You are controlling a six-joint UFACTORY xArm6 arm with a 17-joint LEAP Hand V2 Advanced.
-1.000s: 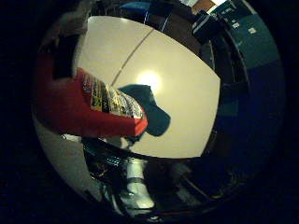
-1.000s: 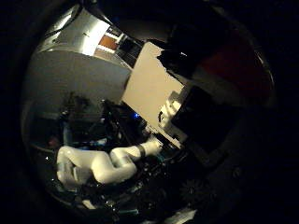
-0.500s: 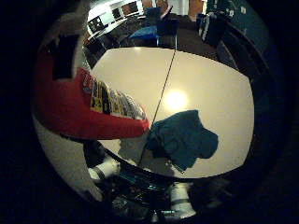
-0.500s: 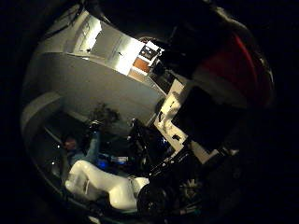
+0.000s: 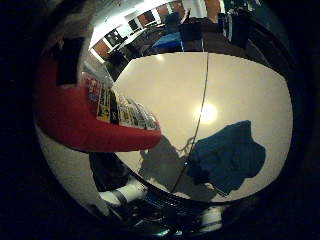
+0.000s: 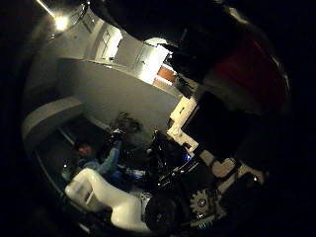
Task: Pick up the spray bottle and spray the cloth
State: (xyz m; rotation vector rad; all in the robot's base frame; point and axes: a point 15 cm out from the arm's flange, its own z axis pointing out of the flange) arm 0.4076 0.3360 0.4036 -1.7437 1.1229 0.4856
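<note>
The hand (image 6: 217,148) holds the red spray bottle (image 5: 85,120) up, curled round it; next, aim at the blue cloth (image 5: 227,157) and squeeze.

You are working in an office-like room or lab: a wide pale two-part desk (image 5: 165,90), dark office chairs (image 5: 190,31) beyond it, and lit doorways (image 6: 153,61) behind.

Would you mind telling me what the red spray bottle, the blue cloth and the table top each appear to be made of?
The spray bottle looks like smooth red plastic with a glossy printed label. The cloth seems a soft woven fabric: it lies crumpled in folds, matte blue. The table appears to be a smooth pale laminate or similar, since a lamp reflects brightly off it; a thin seam runs across it.
</note>
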